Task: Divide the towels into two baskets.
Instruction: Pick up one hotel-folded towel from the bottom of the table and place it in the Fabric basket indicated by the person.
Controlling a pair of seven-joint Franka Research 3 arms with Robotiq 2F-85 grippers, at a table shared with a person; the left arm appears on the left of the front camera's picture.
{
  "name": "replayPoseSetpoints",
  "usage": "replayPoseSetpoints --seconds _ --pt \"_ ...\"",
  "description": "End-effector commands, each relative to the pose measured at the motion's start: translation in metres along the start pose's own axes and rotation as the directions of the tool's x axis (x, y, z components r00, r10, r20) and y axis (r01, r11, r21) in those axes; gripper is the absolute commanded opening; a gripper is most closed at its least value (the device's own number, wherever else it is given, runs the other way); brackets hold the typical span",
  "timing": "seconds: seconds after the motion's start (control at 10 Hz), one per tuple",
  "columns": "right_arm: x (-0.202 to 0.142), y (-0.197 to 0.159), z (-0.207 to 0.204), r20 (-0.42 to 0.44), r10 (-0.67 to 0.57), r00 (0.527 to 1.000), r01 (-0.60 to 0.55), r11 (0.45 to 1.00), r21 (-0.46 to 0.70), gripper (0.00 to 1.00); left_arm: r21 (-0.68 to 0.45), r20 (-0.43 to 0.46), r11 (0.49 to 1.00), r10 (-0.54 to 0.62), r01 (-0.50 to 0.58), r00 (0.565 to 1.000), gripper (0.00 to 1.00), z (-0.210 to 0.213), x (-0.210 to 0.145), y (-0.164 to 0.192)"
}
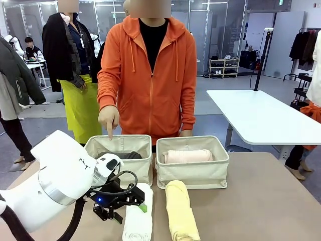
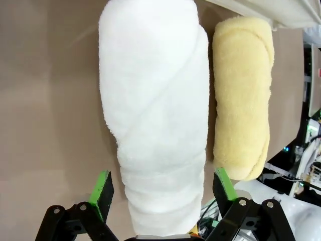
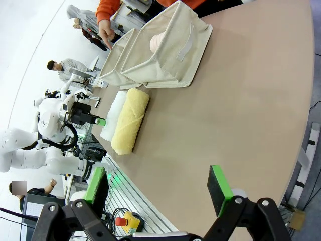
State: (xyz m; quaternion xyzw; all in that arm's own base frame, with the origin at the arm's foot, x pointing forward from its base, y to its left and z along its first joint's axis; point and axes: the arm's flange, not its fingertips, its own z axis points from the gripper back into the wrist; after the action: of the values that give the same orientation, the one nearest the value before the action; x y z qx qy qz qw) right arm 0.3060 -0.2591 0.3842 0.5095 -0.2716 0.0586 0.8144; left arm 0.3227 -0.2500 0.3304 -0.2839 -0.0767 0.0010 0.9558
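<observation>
Left gripper (image 2: 163,193) stands open astride the white towel (image 2: 155,115), which lies on the tabletop (image 2: 50,125); whether the pads touch the cloth cannot be confirmed. The roll looks soft, light and compressible, so a deep pinch across its mid-length is judged safest against sagging or unrolling. Just beside it lies the yellow towel (image 2: 243,95). Beyond are the baskets (image 1: 193,175) holding the grey towel (image 1: 123,155) and pink towel (image 1: 188,156), and the right gripper (image 3: 158,186) is well apart, open.
</observation>
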Motion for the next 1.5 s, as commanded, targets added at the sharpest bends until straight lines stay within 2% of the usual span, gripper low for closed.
replayPoseSetpoints --seconds 0.0,0.3,0.5,0.7,0.8,0.9,1.0,1.1,1.2,1.3,1.4 --pt "-0.001 0.005 0.002 -0.006 -0.019 1.0 0.019 1.0 -0.002 1.0 -0.021 -0.001 1.0 -0.008 0.008 1.0 1.0 -0.011 -0.006 0.005" --pt "-0.001 0.005 0.002 -0.006 -0.019 1.0 0.019 1.0 -0.002 1.0 -0.044 -0.015 0.999 0.003 -0.004 1.0 1.0 -0.023 -0.005 0.005" --pt "-0.001 0.005 0.002 -0.006 -0.019 1.0 0.019 1.0 -0.002 1.0 -0.066 0.003 0.997 -0.036 0.036 0.999 0.93 -0.034 -0.004 0.012" --pt "-0.001 0.005 0.002 -0.006 -0.019 1.0 0.019 1.0 -0.002 1.0 -0.071 0.01 0.997 -0.037 0.038 0.999 0.82 -0.04 -0.002 0.016" --pt "-0.001 0.005 0.002 -0.006 -0.019 1.0 0.019 1.0 -0.002 1.0 -0.078 0.018 0.996 -0.048 0.05 0.999 0.68 -0.039 -0.001 0.015" --pt "-0.001 0.005 0.002 -0.006 -0.019 1.0 0.019 1.0 -0.002 1.0 -0.08 0.009 0.995 -0.053 0.054 0.999 0.63 -0.037 -0.002 0.014" --pt "-0.001 0.005 0.002 -0.006 -0.019 1.0 0.019 1.0 -0.002 1.0 -0.08 0.001 0.995 -0.053 0.053 0.999 0.49 -0.037 -0.002 0.014" --pt "-0.001 0.005 0.002 -0.006 -0.019 1.0 0.019 1.0 -0.002 1.0 -0.08 0.0 0.995 -0.052 0.051 0.999 0.44 -0.036 -0.002 0.014" --pt "-0.001 0.005 0.002 -0.006 -0.019 1.0 0.019 1.0 -0.002 1.0 -0.079 0.016 0.994 -0.068 0.069 0.998 0.32 -0.028 -0.001 0.009" --pt "-0.001 0.005 0.002 -0.006 -0.019 1.0 0.019 1.0 -0.002 1.0 -0.07 0.021 0.993 -0.09 0.092 0.996 0.32 -0.02 0.0 0.003" --pt "-0.001 0.005 0.002 -0.006 -0.019 1.0 0.019 1.0 -0.002 1.0 -0.032 0.036 0.98 -0.195 0.196 0.98 0.32 0.001 -0.004 -0.011"
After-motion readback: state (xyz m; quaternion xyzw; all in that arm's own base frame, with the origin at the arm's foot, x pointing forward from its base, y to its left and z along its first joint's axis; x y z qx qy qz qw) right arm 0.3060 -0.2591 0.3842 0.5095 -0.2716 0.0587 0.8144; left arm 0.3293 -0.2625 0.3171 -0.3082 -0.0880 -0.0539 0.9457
